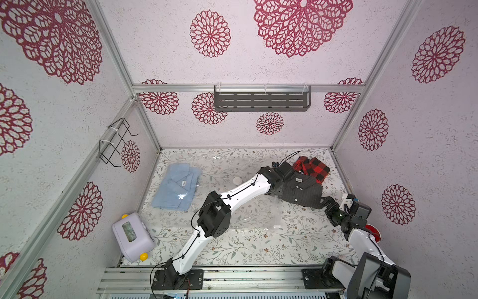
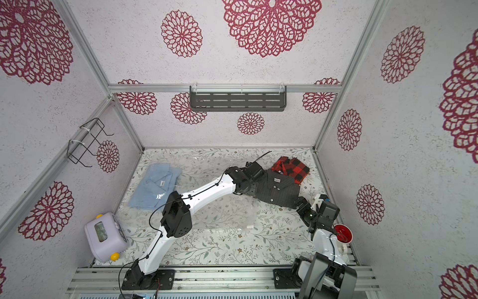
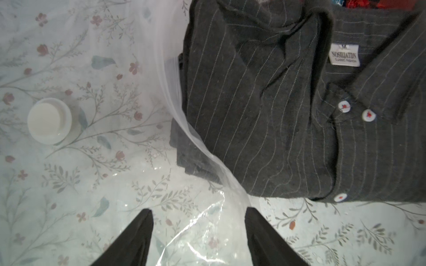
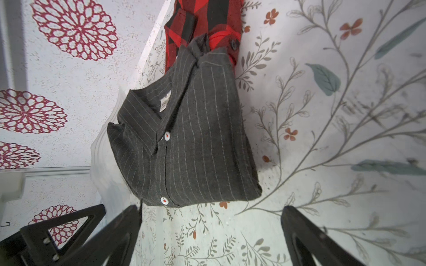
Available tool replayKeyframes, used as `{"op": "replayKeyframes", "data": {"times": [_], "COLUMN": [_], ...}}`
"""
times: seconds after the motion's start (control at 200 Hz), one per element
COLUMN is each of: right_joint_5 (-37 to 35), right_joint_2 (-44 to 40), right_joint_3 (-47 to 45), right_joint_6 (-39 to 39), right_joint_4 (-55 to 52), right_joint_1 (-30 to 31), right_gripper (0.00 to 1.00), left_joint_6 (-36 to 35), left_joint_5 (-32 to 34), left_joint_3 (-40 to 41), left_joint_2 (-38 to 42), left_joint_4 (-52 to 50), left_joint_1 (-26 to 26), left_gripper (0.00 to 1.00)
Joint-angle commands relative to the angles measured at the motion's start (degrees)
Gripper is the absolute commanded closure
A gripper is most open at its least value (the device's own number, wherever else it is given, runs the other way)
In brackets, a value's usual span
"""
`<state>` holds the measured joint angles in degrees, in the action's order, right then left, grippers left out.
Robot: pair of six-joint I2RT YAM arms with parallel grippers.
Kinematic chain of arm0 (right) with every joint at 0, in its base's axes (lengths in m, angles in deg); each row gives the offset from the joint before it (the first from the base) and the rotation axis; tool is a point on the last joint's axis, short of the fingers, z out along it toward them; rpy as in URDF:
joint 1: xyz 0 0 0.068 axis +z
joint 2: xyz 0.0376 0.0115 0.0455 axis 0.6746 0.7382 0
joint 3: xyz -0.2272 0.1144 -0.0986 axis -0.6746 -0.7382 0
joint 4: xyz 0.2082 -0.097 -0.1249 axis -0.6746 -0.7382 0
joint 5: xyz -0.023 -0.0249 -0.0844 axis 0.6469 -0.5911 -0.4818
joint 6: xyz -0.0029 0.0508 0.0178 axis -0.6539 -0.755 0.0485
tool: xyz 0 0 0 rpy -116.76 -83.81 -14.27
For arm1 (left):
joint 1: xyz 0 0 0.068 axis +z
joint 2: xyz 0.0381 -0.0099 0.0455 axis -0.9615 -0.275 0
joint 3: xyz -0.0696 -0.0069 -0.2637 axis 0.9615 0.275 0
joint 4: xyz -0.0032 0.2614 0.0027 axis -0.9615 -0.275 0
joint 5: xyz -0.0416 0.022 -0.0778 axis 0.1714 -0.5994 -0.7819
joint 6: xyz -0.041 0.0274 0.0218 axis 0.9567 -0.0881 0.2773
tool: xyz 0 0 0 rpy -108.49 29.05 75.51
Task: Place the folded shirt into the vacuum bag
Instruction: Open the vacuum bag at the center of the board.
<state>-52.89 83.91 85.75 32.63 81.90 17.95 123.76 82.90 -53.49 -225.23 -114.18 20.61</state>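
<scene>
Lying on the worktop [image 1: 245, 248]: the vacuum bag [image 1: 219, 178], clear and crinkled, spread flat from the 9 o'clock side to past the middle.
Valve: a round white valve disc [image 1: 237, 180] on the bag's face, just toward 12 o'clock from the worktop's middle.
Task shirt: the grey pinstriped shirt [image 1: 301, 190], folded with collar and neck label up, lies at about 2 o'clock from the middle, against the bag's 3 o'clock edge.
Shirt and bag: in the left wrist view the bag's rim runs along the shirt's side. A strip of grey cloth shows through the film there, and the rest of the shirt lies bare outside it.
Left jaws: over the bag at the shirt's 9 o'clock side. The fingers [image 3: 138, 237] stand apart with loose film passing between them and nothing pinched.
Right jaws: at the shirt's 4 o'clock corner, spread wide and empty. The fingers [image 4: 124, 232] stop just beside the hem, and I cannot tell whether they touch it.
Plaid shirt: the red-and-black plaid shirt [image 1: 314, 167] lies at 1 o'clock from the grey one, whose collar end overlaps it.
Blue shirt: the light blue shirt [image 1: 178, 186], folded, lies toward 9 o'clock with plastic glints across it.
Lavender box: the lavender box [image 1: 132, 236] with yellow knobs sits tilted at the 8 o'clock corner.
Red cup: the red cup [image 2: 342, 233] stands at the 4 o'clock edge.
</scene>
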Motion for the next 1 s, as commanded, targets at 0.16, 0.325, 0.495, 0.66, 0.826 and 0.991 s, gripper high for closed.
{"op": "replayKeyframes", "data": {"times": [0.16,0.325,0.495,0.66,0.826,0.991], "right_joint_5": [1.6,1.1,1.0,0.9,1.4,1.1], "right_joint_2": [3.2,3.7,4.2,5.1,8.2,11.2], "right_joint_3": [0.6,0.3,-0.1,-0.1,-0.5,-0.8], "right_joint_6": [1.1,0.8,-0.2,-1.1,-2.8,-3.9], "right_joint_4": [4.0,4.9,6.5,8.3,12.2,15.7], "right_joint_1": [-0.4,-0.4,-0.3,-0.3,0.8,2.3], "right_gripper": [0.01,0.01,0.00,0.01,0.05,0.14], "left_joint_6": [-1.9,-2.2,-2.6,-2.6,-2.7,-2.6], "left_joint_5": [3.9,1.8,-0.5,1.1,4.3,6.2], "left_joint_3": [-6.9,-5.1,-1.1,-4.7,-7.5,-7.1], "left_joint_2": [-3.7,0.4,3.1,-2.0,-5.7,-6.5], "left_joint_4": [-6.6,-5.3,-1.2,-3.5,-5.3,-5.2], "left_joint_1": [-1.5,-2.8,-2.9,-2.2,-2.2,-2.1], "left_gripper": [0.35,0.25,0.12,0.14,0.24,0.48]}}
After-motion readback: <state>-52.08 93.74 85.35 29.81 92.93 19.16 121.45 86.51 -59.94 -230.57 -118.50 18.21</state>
